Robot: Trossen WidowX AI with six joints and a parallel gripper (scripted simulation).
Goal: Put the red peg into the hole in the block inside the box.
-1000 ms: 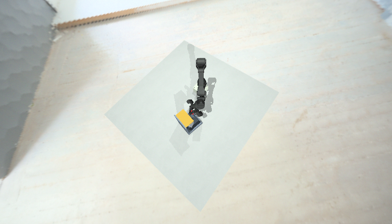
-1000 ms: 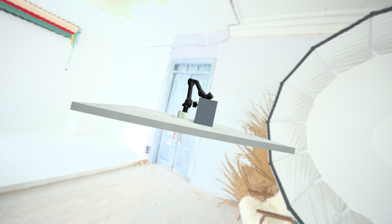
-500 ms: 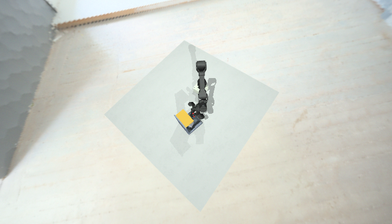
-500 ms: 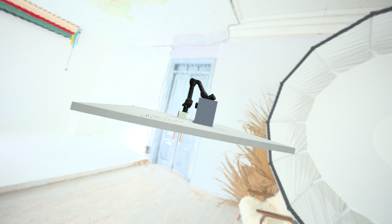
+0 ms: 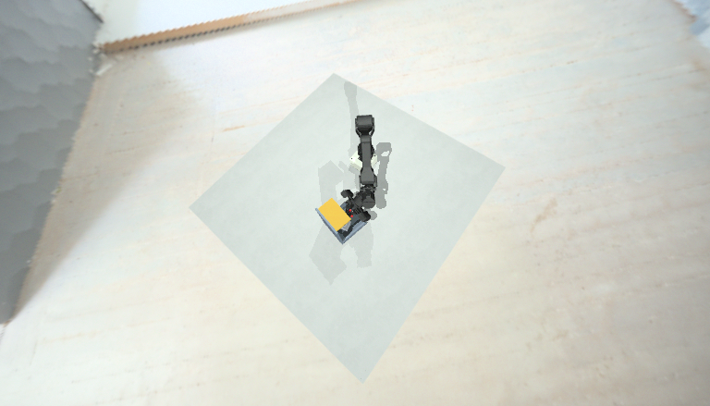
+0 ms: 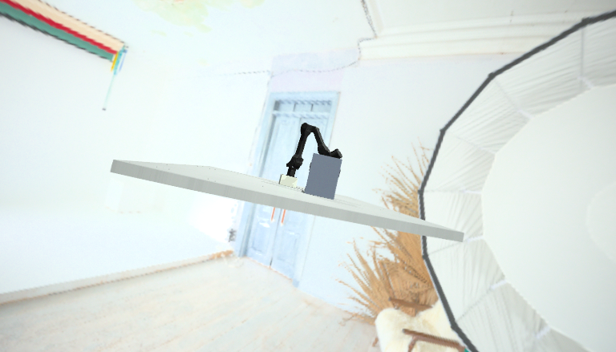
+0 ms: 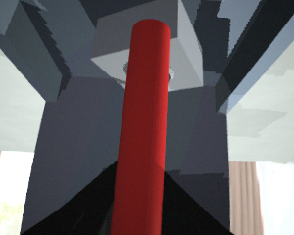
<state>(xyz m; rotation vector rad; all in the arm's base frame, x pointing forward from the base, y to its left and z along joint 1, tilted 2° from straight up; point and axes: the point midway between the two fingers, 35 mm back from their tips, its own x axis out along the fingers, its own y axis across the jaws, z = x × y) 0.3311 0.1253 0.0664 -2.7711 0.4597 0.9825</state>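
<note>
My gripper point(image 7: 135, 171) point(image 5: 352, 213) is shut on the red peg point(image 7: 143, 113), whose far end overlaps the grey block point(image 7: 188, 59) in the wrist view. The peg covers the middle of the hole in the block, and only the hole's side edges show. I cannot tell how high the peg's end is over the block. The box point(image 5: 342, 240) point(image 6: 323, 176) is blue-grey. The flat yellow roof point(image 5: 333, 215) lies just left of my gripper in the top view. In the exterior view a box wall hides the fingers and the peg.
Dark box walls stand on the left and right in the wrist view. My black arm point(image 5: 367, 155) point(image 6: 299, 143) reaches to the box from its pale base point(image 6: 288, 180). The pale table top point(image 5: 408, 171) point(image 6: 190, 178) lies around them.
</note>
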